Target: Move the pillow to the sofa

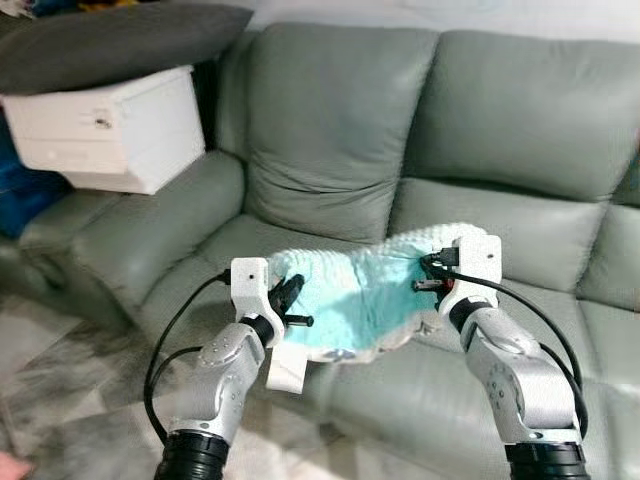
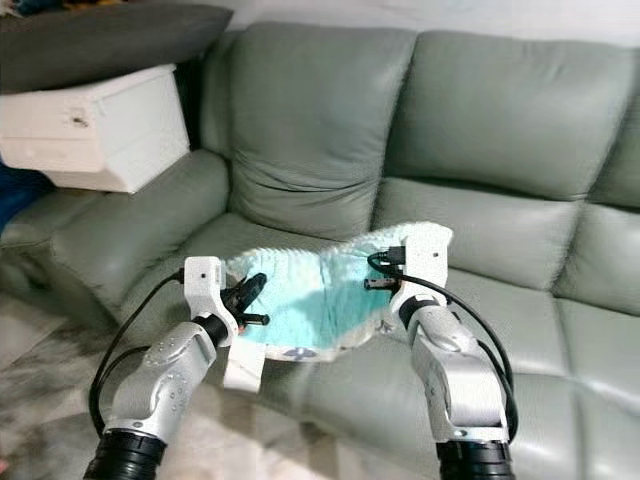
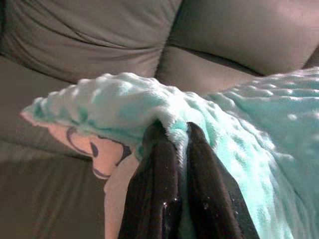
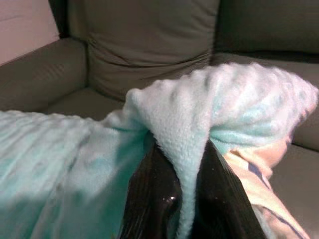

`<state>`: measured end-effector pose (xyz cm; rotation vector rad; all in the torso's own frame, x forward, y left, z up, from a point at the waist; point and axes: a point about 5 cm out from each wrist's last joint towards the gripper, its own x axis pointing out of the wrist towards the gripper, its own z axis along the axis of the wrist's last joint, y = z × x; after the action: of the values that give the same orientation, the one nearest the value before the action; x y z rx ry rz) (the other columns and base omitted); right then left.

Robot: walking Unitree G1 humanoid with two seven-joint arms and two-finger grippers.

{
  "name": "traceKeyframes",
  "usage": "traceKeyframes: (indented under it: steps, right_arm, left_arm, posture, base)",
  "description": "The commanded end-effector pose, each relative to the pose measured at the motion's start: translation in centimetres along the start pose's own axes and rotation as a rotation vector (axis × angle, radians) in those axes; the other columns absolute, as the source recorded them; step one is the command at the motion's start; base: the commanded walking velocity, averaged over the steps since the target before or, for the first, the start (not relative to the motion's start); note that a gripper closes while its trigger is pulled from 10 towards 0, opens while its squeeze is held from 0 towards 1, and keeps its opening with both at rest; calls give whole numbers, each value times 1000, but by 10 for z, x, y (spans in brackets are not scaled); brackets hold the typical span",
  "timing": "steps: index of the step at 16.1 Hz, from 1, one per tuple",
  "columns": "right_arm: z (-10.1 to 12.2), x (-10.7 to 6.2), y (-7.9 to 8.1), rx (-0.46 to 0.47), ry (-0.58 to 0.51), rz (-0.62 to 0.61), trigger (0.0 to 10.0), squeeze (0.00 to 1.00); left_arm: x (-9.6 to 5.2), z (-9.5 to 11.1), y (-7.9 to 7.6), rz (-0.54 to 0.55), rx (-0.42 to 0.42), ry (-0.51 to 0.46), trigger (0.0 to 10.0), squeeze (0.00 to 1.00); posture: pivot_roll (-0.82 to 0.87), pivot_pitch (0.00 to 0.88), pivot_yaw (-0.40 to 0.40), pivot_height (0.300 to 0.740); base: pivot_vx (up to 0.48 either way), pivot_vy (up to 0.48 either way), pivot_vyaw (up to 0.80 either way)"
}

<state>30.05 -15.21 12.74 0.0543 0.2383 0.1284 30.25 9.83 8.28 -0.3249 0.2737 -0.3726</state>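
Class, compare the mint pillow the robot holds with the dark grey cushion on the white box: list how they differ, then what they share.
The mint pillow is pale turquoise with a bumpy fleece; the dark grey cushion is smooth and dark. The mint pillow hangs over the sofa seat, pinched by the left gripper and right gripper; the dark grey cushion rests on the white box. Both are soft cushions.
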Motion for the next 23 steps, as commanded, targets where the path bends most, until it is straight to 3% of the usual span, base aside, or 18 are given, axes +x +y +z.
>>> traceKeyframes:
  steps: [1, 5, 8, 15, 21, 23]
  right_arm:
    - [7, 1, 9, -1, -26, 36, 10000, 0]
    - [7, 1, 9, -2, -23, 36, 10000, 0]
    - [7, 1, 9, -3, -21, 36, 10000, 0]
    - [6, 1, 9, -3, -16, 36, 10000, 0]
    - [6, 1, 10, -2, -16, 37, 10000, 0]
    - [6, 1, 10, 0, -15, 36, 10000, 0]
  left_arm:
    - [0, 7, 2, 0, 15, -19, 10000, 0]
    - [0, 7, 2, 1, 11, -18, 10000, 0]
    - [0, 6, 4, 21, -28, -26, 10000, 0]
    - [1, 8, 4, 9, -18, -36, 10000, 0]
    - [0, 7, 5, 7, -24, -29, 10000, 0]
    - [1, 5, 5, 9, -8, -15, 10000, 0]
  posture:
    - [-88, 0, 39, 740]
    - [-89, 0, 41, 740]
    - [-91, 0, 38, 740]
    - [-92, 0, 38, 740]
    - [-93, 0, 40, 740]
    - [-94, 0, 42, 740]
  base:
    - [0, -356, 0]
    - [0, -345, 0]
    - [0, 0, 0]
    - [0, 0, 0]
    - [0, 456, -246]
    - [0, 0, 0]
